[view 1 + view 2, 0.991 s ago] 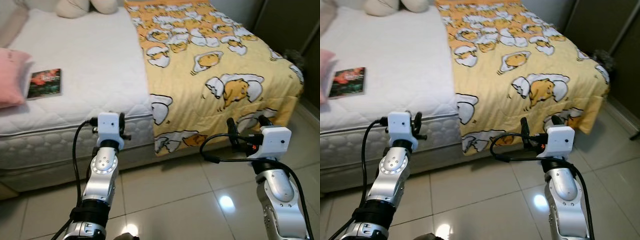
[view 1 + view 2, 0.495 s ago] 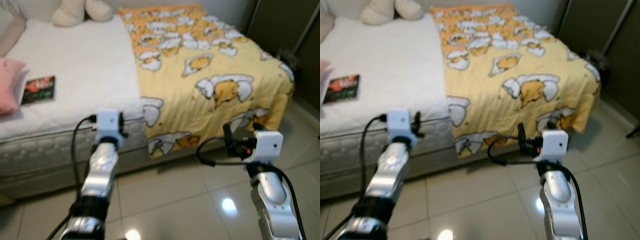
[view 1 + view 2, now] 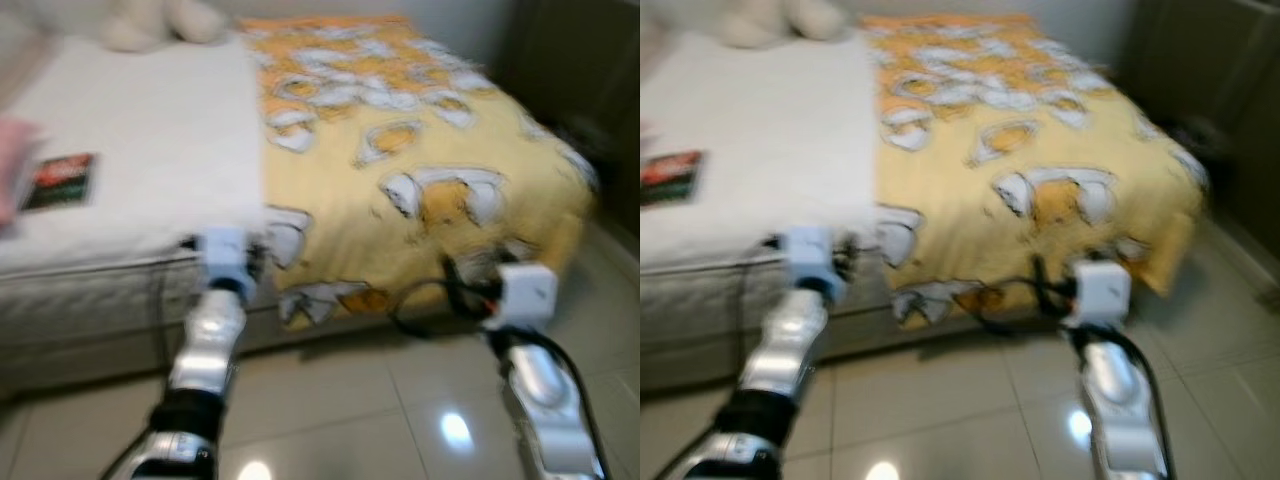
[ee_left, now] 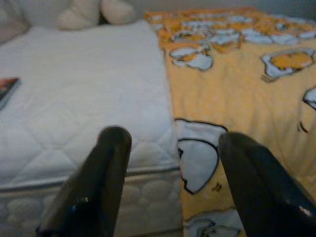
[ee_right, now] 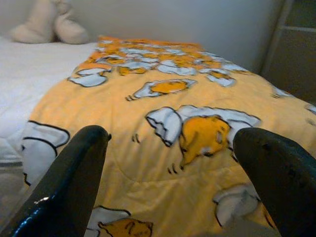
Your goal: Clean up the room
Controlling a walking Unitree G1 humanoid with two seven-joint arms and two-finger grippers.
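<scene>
A bed stands before me, with a bare white mattress [image 3: 150, 140] on its left half. A yellow blanket [image 3: 430, 150] printed with egg cartoons covers the right half and hangs over the bed's edge. A dark book [image 3: 62, 180] lies on the mattress beside a pink pillow [image 3: 10, 165]. My left gripper [image 4: 173, 138] is open and empty, held at the mattress edge where the blanket begins. My right gripper [image 5: 173, 138] is open too, facing the hanging blanket. Both eye views are blurred.
A cream plush toy [image 3: 160, 20] rests at the head of the bed. Glossy tiled floor [image 3: 350, 400] lies between me and the bed. Dark furniture [image 3: 585, 70] stands at the far right, beyond the foot of the bed.
The whole picture has shifted and blurred, so the camera has moved. Both arms stay raised toward the bed with their fingers open as before.
</scene>
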